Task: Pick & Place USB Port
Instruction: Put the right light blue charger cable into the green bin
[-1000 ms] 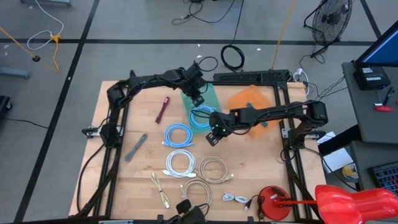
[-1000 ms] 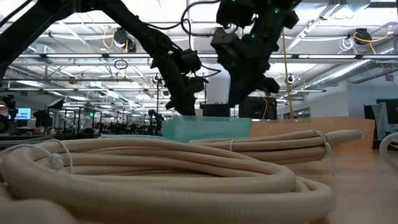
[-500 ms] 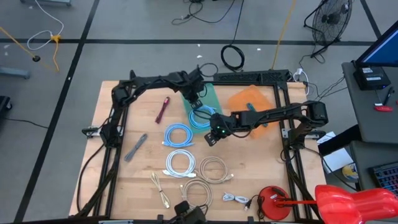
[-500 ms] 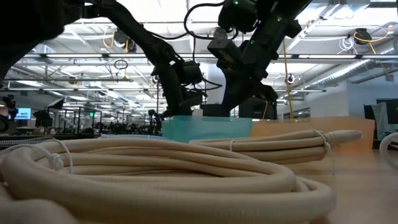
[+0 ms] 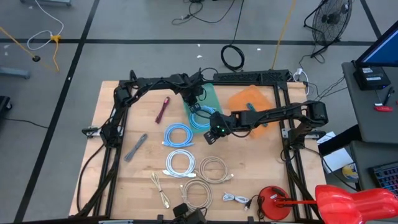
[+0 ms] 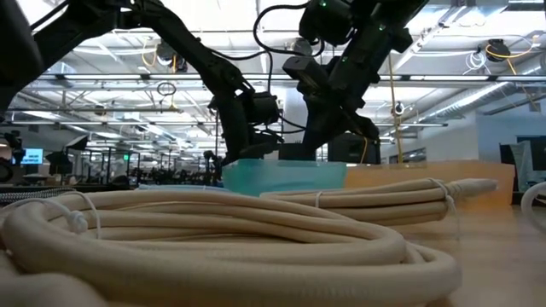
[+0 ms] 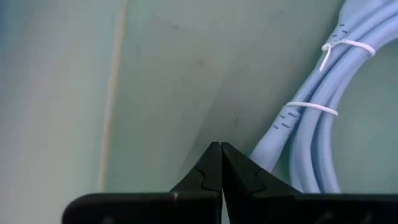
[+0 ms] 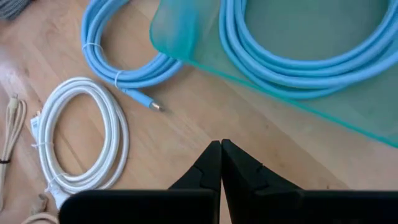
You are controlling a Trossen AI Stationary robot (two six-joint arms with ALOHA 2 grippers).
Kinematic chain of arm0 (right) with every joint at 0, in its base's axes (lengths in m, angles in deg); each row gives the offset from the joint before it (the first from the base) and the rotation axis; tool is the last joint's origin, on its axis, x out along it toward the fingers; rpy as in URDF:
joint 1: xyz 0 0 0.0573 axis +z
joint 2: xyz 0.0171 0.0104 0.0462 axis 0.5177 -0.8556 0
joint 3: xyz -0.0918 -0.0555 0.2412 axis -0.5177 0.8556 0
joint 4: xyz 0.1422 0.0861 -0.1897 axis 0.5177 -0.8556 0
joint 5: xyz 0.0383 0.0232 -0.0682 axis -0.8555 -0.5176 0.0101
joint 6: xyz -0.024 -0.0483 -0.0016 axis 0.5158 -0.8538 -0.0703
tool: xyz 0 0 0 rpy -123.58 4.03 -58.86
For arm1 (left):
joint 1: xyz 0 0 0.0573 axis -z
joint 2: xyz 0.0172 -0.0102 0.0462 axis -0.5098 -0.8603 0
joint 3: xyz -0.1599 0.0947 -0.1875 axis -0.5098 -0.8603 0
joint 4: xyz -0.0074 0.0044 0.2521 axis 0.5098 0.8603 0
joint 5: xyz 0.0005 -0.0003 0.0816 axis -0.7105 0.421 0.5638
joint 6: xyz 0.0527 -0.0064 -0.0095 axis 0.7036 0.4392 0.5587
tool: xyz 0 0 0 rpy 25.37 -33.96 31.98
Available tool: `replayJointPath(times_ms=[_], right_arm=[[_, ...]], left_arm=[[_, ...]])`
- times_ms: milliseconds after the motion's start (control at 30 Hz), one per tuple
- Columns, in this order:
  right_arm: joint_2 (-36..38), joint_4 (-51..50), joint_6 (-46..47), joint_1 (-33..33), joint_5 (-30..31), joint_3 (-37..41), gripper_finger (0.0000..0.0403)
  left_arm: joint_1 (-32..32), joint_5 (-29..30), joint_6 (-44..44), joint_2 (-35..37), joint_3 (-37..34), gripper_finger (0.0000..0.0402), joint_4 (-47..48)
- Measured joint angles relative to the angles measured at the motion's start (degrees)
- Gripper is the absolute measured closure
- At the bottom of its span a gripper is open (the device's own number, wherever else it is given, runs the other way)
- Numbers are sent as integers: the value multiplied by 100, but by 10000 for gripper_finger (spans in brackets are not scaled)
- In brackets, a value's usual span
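Observation:
A teal tray (image 5: 210, 94) sits at the table's middle, toward the far side, with a light-blue cable coil (image 5: 201, 117) lying in it. My left gripper (image 5: 197, 101) is shut and low inside the tray; in its wrist view the tips (image 7: 221, 147) sit just over the tray floor (image 7: 168, 93), beside the blue coil (image 7: 311, 143). My right gripper (image 5: 212, 134) is shut and hovers above bare wood by the tray's near edge (image 8: 273, 102). A second blue coil (image 5: 178, 135) and a white coil (image 5: 180, 163) lie flat on the table. My left gripper comes down into the tray from above with its fingers shut. I cannot tell whether its tips touch the tray floor. It does not hold the blue coil.
Beige coils (image 5: 213, 168) (image 5: 198, 191) lie toward the near edge and fill the low view's foreground (image 6: 213, 230). An orange tray (image 5: 249, 101) is to the right of the teal one. A red tool (image 5: 162, 109) and a grey piece (image 5: 135, 147) lie toward the left. Red gear (image 5: 273, 202) sits at the near right.
My left gripper has moved down into the teal tray and a little toward the near edge. My right gripper has sunk slightly beside the tray. The cables have stayed where they were.

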Motion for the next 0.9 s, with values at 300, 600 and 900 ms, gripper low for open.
replayJointPath(times_ms=[300,600,900], right_arm=[[0,0,-2,-120,26,0,403],[0,-3,-24,-120,175,0,403],[0,-4,-26,-120,298,0,403]], left_arm=[[0,-139,154,1,5,401,432],[68,-272,196,23,7,401,702],[364,-479,311,31,7,401,1060]])
